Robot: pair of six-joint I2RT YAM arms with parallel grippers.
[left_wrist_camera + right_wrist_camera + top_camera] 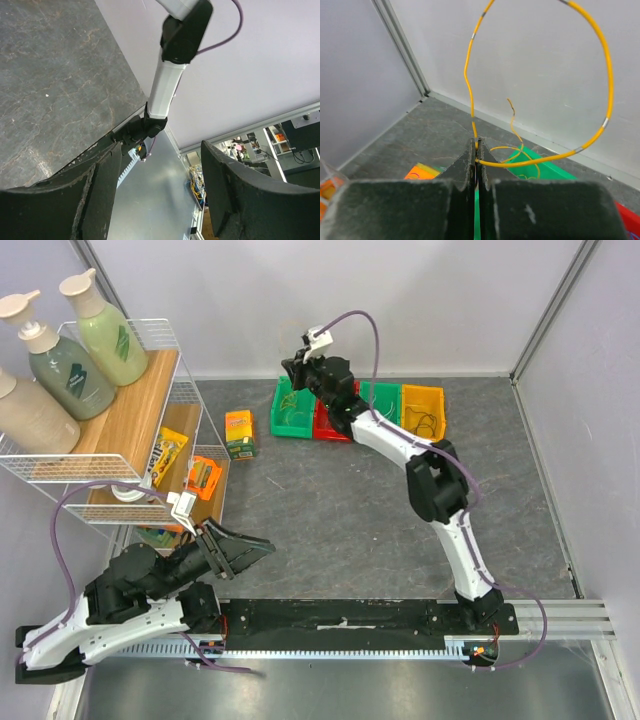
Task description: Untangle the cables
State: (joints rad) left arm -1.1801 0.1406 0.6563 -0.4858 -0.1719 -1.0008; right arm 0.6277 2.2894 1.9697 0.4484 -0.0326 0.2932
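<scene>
My right gripper (297, 373) hangs over the left green bin (283, 421) at the back of the table. In the right wrist view its jaws (477, 150) are shut on a thin yellow wire (607, 95), which rises in a big loop above the green bin (547, 169). More yellow wire lies in that bin (291, 406). A dark wire (428, 424) lies in the yellow bin (421, 395). A purple cable runs along each of my arms. My left gripper (256, 549) is open and empty at the near left, far from the bins; its fingers (106, 185) frame floor, wall and my right arm.
A red bin (327, 429) and a second green bin (382, 396) sit between the outer bins. A juice box (240, 434) stands left of them. A wire shelf rack (150, 420) with bottles and snack packs fills the left side. Walls close the back and right.
</scene>
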